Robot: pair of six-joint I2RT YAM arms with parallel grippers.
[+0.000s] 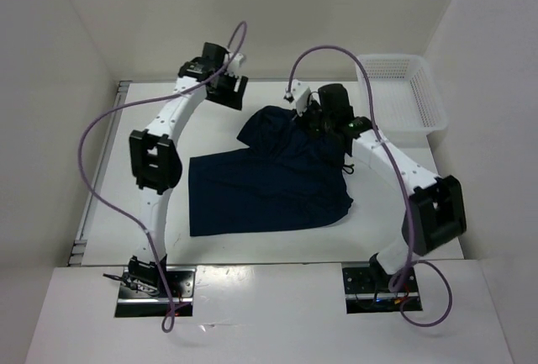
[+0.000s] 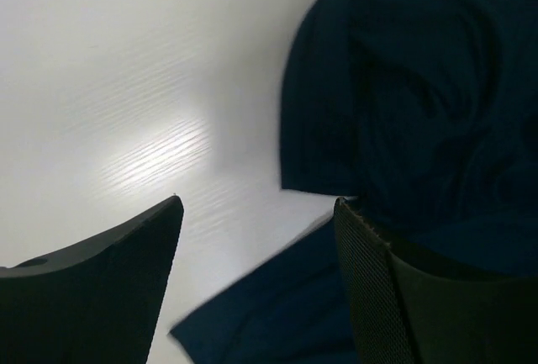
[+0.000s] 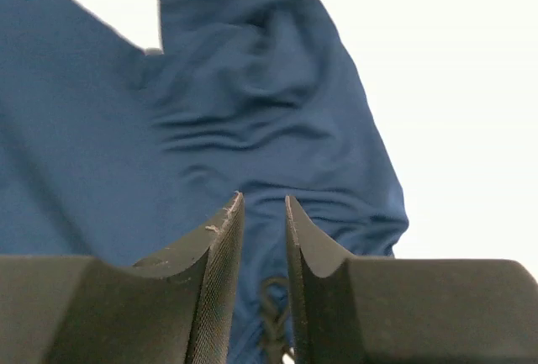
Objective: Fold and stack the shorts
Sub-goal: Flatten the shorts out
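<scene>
The dark navy soft fabric shorts (image 1: 267, 187) lie mid-table, rumpled at the far corner. My left claw (image 2: 259, 204) gapes empty. My right claw (image 3: 263, 200) is nearly closed, and I cannot tell if it grips. A thin pinch may slip, spoiling the fold.

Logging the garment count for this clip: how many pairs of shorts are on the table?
1: dark navy shorts spread across the middle of the table, far edge bunched up. More could be hidden underneath.

A robotics lab cell: plain white panel walls (image 1: 50, 87) enclose the smooth white table (image 1: 214, 133) beneath the black gripper fingers (image 3: 210, 297), with white jointed robot arms (image 1: 172, 116) behind.
</scene>
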